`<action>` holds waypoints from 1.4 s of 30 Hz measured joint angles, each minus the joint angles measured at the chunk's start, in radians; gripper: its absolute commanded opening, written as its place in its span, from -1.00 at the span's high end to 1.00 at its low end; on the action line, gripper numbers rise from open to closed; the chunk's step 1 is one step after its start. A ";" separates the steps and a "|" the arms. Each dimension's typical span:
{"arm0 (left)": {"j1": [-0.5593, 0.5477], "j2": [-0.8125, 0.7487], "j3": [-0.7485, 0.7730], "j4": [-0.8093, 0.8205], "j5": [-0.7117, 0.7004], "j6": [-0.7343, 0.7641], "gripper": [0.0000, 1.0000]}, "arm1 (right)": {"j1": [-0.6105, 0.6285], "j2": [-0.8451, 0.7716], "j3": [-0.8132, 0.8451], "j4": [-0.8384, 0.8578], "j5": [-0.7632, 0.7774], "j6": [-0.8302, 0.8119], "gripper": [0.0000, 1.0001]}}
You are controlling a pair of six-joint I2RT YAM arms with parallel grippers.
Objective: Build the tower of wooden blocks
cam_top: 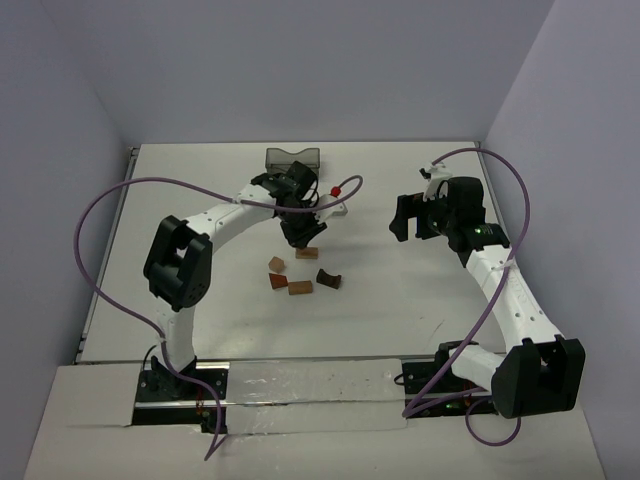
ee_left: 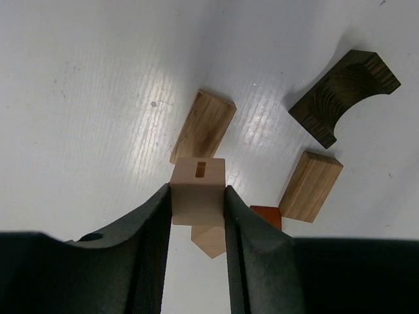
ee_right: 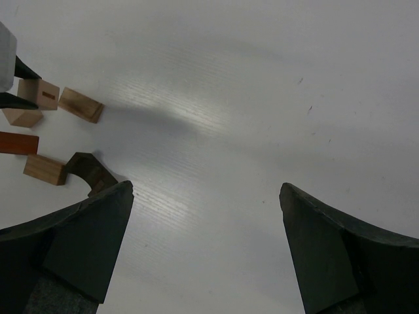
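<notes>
My left gripper (cam_top: 300,236) (ee_left: 198,195) is shut on a light tan cube (ee_left: 198,180) with a slot in its top face and holds it just above the table. Under and around it lie a tan bar (ee_left: 203,125) (cam_top: 307,253), a tan block (ee_left: 213,240) (cam_top: 277,264), a reddish-brown wedge (ee_left: 267,214) (cam_top: 276,281), another tan bar (ee_left: 311,186) (cam_top: 300,287) and a dark brown arch (ee_left: 345,97) (cam_top: 329,278). All lie loose and flat, none stacked. My right gripper (cam_top: 400,226) (ee_right: 206,190) is open and empty over bare table, right of the blocks.
A dark translucent bin (cam_top: 293,158) stands at the back of the white table (cam_top: 400,330), just behind the left arm. A small red piece (cam_top: 336,189) sits on the cable beside that arm. The right wrist view shows the blocks at its far left, with the arch (ee_right: 88,170) nearest.
</notes>
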 measured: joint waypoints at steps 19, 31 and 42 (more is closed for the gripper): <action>-0.016 0.021 0.009 -0.060 -0.025 0.266 0.66 | 0.000 0.000 0.000 0.001 0.015 0.000 -0.99; -0.016 0.036 0.013 -0.059 -0.007 0.335 0.59 | 0.000 0.000 0.000 0.001 0.018 0.000 -0.99; -0.014 0.070 0.020 -0.059 -0.003 0.361 0.52 | 0.000 0.000 0.000 0.001 0.021 0.000 -0.99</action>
